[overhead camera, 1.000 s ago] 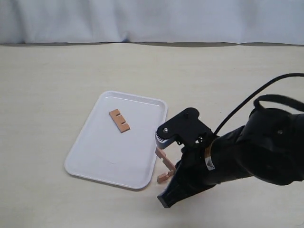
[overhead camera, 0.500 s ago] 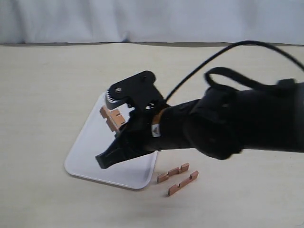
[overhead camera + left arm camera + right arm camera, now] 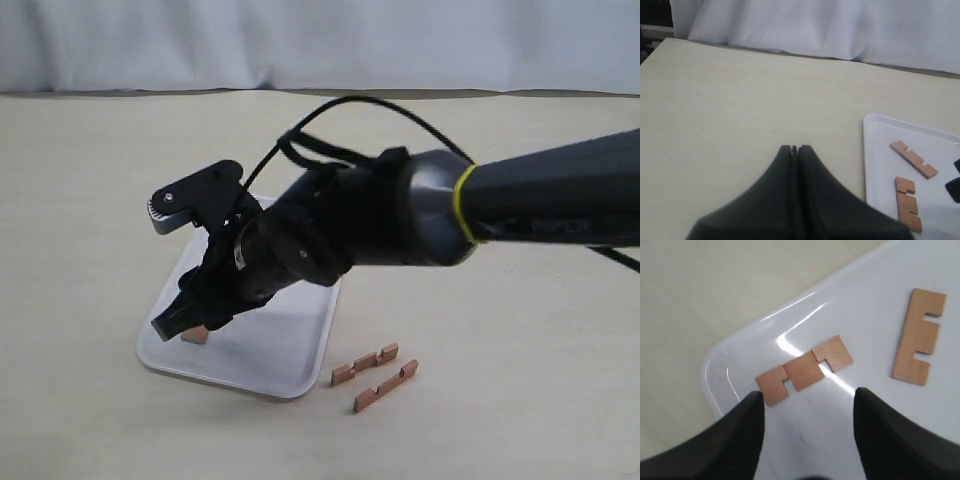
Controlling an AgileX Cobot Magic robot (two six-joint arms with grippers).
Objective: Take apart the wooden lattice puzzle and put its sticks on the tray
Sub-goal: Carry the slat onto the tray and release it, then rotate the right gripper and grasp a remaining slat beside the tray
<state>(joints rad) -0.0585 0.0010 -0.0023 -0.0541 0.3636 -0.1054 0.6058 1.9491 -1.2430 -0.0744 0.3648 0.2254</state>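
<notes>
Beige tabletop (image 3: 100, 200), right claw (image 3: 808, 395) moved over tray (image 3: 725, 365) corner, spread wide, empty, 1 stick (image 3: 805, 370) beneath

The right arm reaches from the right side across the tray (image 3: 285, 352), and it hides most of the tray's far part. The right gripper (image 3: 172, 324) points down over the near left corner of the tray. Just beside its tip lies one stick (image 3: 195, 337), perhaps touching it; this is not clear. Two more sticks (image 3: 365, 363) lie side by side on the table (image 3: 100, 200), near the tray's near right corner.
</notes>
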